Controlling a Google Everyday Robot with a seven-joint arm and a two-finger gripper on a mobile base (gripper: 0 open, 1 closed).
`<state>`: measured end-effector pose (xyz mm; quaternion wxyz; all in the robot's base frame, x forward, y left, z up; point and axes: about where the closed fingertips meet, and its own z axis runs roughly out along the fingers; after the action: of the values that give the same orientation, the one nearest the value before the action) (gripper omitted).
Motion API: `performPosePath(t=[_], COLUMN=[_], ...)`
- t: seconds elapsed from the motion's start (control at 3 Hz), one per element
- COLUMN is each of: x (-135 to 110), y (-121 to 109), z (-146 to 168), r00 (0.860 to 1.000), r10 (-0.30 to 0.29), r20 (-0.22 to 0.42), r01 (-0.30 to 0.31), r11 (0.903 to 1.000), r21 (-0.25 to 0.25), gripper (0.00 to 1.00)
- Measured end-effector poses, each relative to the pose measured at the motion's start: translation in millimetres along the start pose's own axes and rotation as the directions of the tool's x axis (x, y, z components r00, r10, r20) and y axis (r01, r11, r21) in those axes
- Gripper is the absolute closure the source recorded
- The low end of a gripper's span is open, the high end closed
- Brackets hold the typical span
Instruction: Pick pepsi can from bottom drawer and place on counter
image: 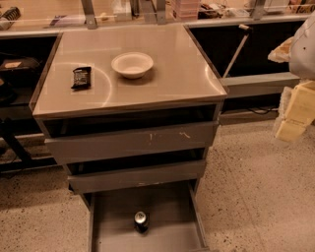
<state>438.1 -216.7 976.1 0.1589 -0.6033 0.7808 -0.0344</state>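
The pepsi can (141,221) stands upright on the floor of the bottom drawer (167,206), which is pulled open at the foot of the cabinet. Its silver lid faces up. The counter (177,74) is the glossy tan-grey cabinet top above it. My gripper (291,123) hangs at the right edge of the view, off the cabinet's right side. It is higher than the counter, well above and to the right of the can, and holds nothing that I can see.
A white bowl (132,64) lies at the counter's middle and a flat black snack packet (81,77) on its left part. Two upper drawers stand slightly open, the top one with a scratched front panel (133,140). A cluttered shelf (147,10) runs behind. Speckled floor lies to the right.
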Motion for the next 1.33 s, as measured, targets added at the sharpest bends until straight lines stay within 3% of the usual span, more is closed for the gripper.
performPosePath(t=[0.67, 1.0, 1.33], x=[-6.1, -25.7, -46.6], y=[8.7, 34.4, 63.9], z=[18.0, 69.5, 142.5], r00=[1.000, 0.998, 0.995], r10=[0.004, 0.020, 0.019], r20=[0.009, 0.065, 0.094], r01=[-0.004, -0.016, -0.007], r11=[1.0000, 0.9981, 0.9915], r21=[-0.006, -0.059, -0.130], gripper=[0.00, 0.00, 0.00])
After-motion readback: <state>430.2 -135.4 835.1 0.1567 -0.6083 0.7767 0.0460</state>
